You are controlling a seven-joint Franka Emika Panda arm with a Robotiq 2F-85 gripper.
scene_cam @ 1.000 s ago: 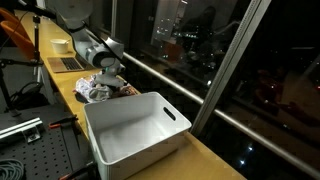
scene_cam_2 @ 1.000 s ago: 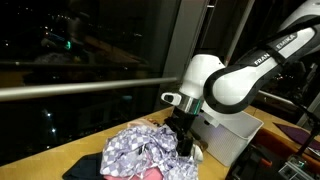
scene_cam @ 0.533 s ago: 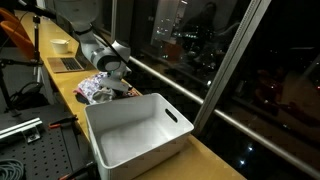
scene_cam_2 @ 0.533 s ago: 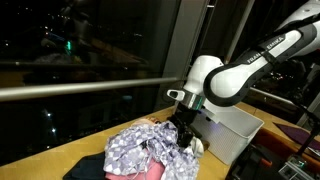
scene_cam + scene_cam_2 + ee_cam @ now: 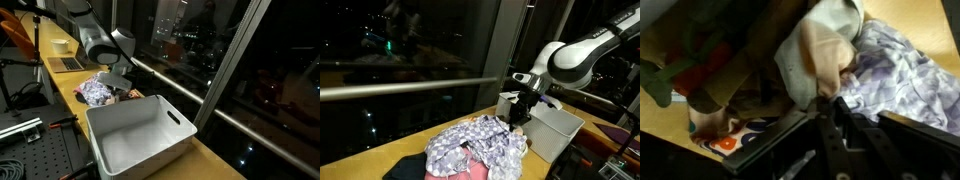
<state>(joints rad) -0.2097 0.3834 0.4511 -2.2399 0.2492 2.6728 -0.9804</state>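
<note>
Wooden counter (image 5: 62, 85): gripper (image 5: 520, 112) seemingly clamped on patterned cloth (image 5: 470, 145), white bin (image 5: 150, 165) just beside.

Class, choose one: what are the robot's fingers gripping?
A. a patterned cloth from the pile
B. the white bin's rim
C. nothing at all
A: in an exterior view the fingers pinch the patterned cloth, which lies heaped on the pile beside the white bin.

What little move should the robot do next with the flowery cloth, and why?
Probably lift straight up a little. The pincer seems to pinch one edge of the cloth, but most of it lies heaped over other clothes on the table, low beside the white bin. Raising it should pull the cloth free.
</note>
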